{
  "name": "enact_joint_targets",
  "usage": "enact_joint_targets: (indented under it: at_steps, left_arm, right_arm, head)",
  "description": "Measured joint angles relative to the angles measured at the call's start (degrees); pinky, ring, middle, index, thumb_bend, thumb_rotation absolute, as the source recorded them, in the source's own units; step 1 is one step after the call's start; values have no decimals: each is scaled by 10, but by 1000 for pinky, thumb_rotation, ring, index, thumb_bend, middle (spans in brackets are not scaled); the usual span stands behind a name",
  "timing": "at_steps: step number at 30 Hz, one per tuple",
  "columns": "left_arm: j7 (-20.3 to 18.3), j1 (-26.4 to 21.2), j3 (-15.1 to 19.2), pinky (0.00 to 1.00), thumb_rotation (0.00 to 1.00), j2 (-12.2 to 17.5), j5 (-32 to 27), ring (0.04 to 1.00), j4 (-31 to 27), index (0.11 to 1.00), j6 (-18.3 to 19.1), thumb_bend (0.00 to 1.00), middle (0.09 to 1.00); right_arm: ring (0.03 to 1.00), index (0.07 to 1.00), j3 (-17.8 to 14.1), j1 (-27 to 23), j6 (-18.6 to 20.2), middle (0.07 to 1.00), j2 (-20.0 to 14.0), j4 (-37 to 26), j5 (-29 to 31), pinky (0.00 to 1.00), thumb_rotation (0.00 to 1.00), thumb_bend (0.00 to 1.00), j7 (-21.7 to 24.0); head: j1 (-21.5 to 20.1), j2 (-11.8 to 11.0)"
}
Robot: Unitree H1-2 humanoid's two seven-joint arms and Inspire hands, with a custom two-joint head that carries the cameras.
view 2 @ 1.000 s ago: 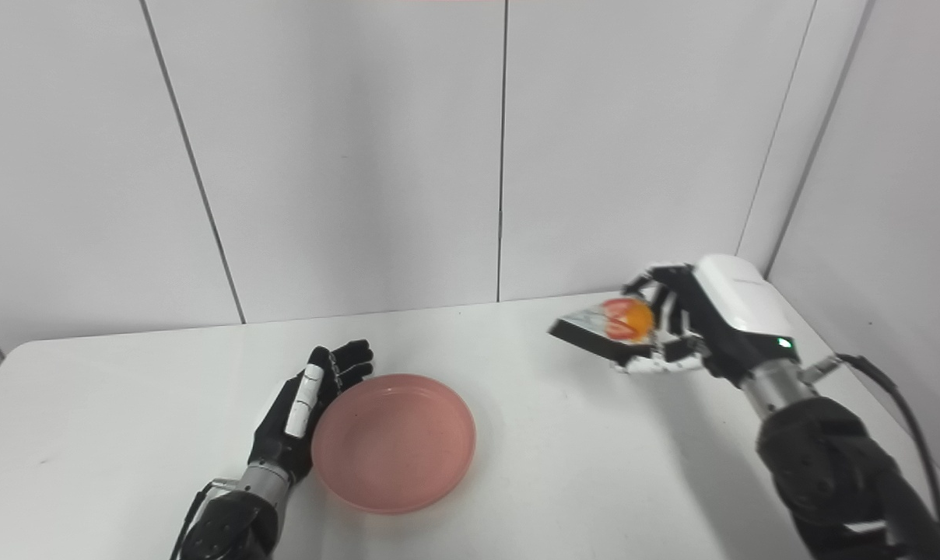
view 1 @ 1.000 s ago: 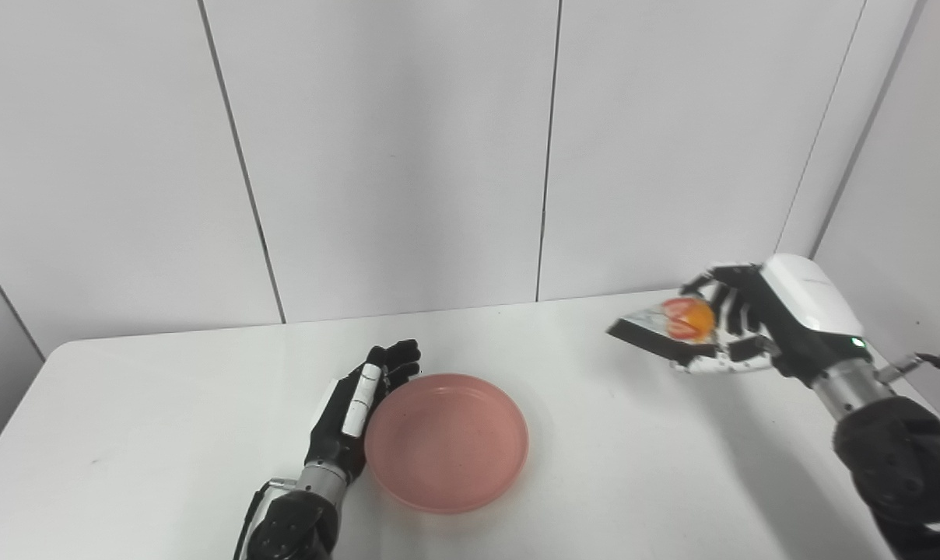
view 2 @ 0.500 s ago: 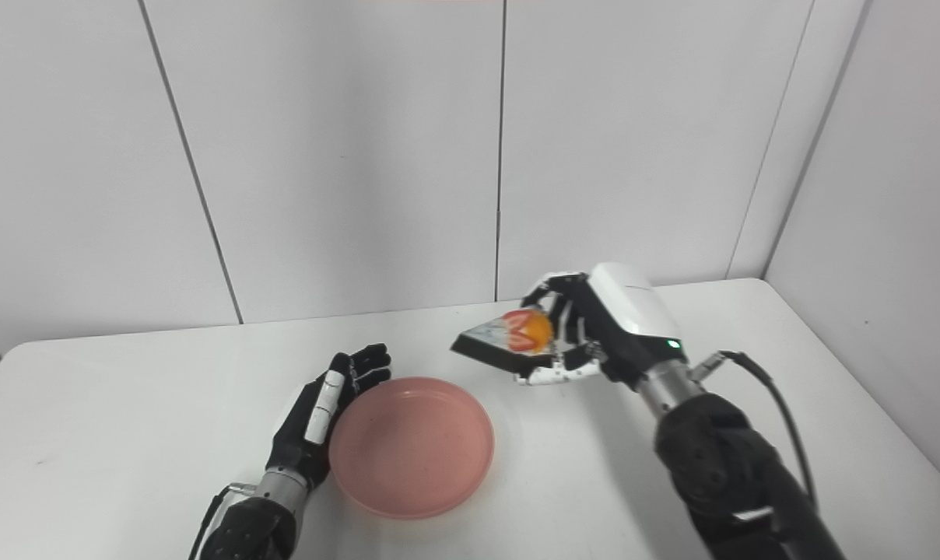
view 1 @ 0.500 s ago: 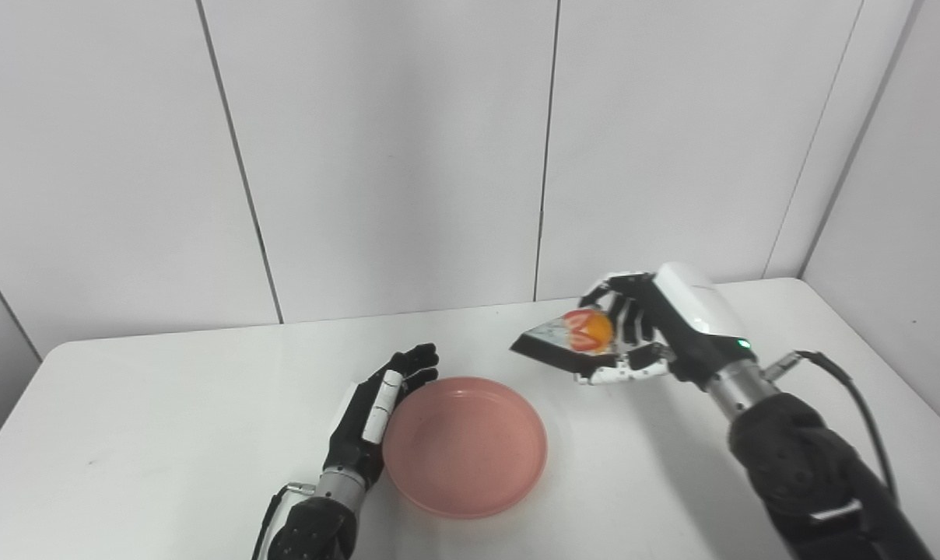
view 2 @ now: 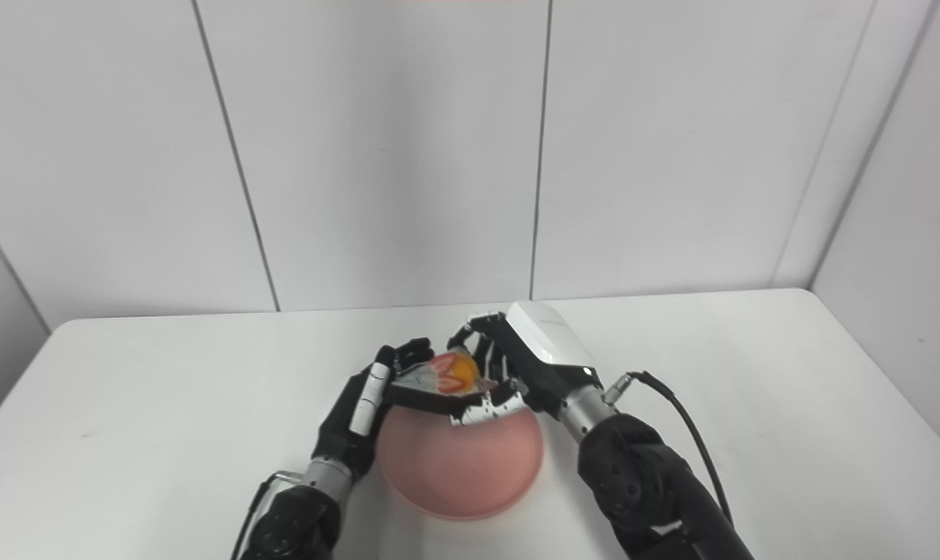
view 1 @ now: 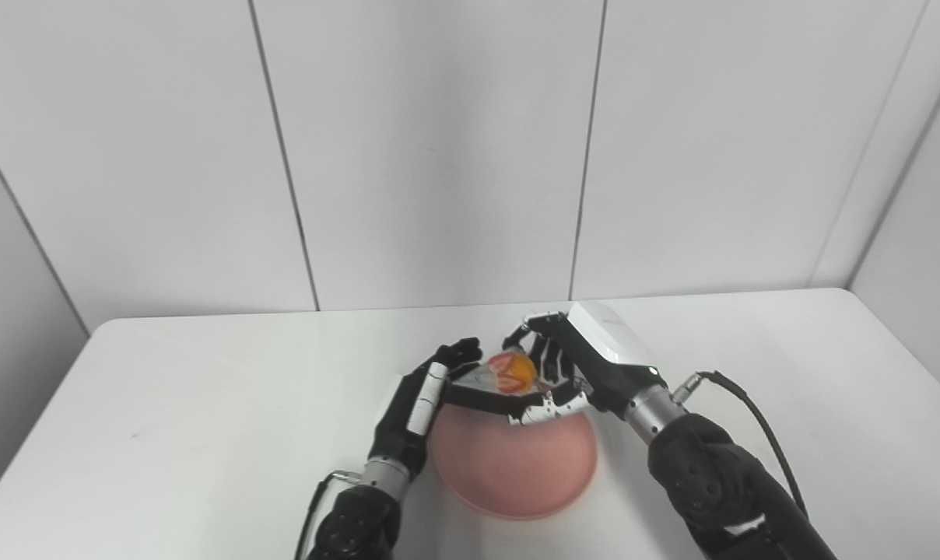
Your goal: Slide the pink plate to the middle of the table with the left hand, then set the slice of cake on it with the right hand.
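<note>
The pink plate [view 1: 517, 470] lies on the white table [view 1: 205, 420], near its front middle. My left hand [view 1: 415, 408] stands flat and open, its palm against the plate's left rim. My right hand [view 1: 575, 369] is shut on the slice of cake [view 1: 493, 385], a wedge on a dark base with red and orange fruit on top. The slice hangs over the far part of the plate, its tip pointing left and close to my left hand's fingertips [view 2: 408, 351]. Whether the cake touches the plate cannot be told.
White wall panels [view 1: 439, 155] close off the back and right of the table. A black cable [view 1: 750, 412] loops from my right wrist. The table's back right corner [view 1: 836, 299] is in view.
The camera has shifted, so the whole scene sits further right in the picture. My right hand has carried the cake leftward from the table's right side to above the plate. The left hand stays against the plate's rim.
</note>
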Motion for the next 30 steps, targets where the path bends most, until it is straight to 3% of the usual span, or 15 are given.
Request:
enact_joint_targets:
  at_steps: [14,21,30]
  left_arm:
    - [3,-2,7,830,1000,-12,-3,805,4,754,-9,851,788]
    - [1,-1,8,808,1000,-12,-3,805,4,751,-9,842,790]
    - [-3,-1,10,828,1000,-11,-14,805,4,746,-9,843,789]
  right_arm:
    - [305,525,36,-7,-41,415,1,107,-16,234,4,516,-17]
    - [266,485,41,-8,-57,468,3,117,-19,201,4,524,-21]
    - [270,485,44,-9,-61,471,4,121,-21,202,6,526,-21]
  head:
    - [7,5]
    - [4,6]
    - [-3,6]
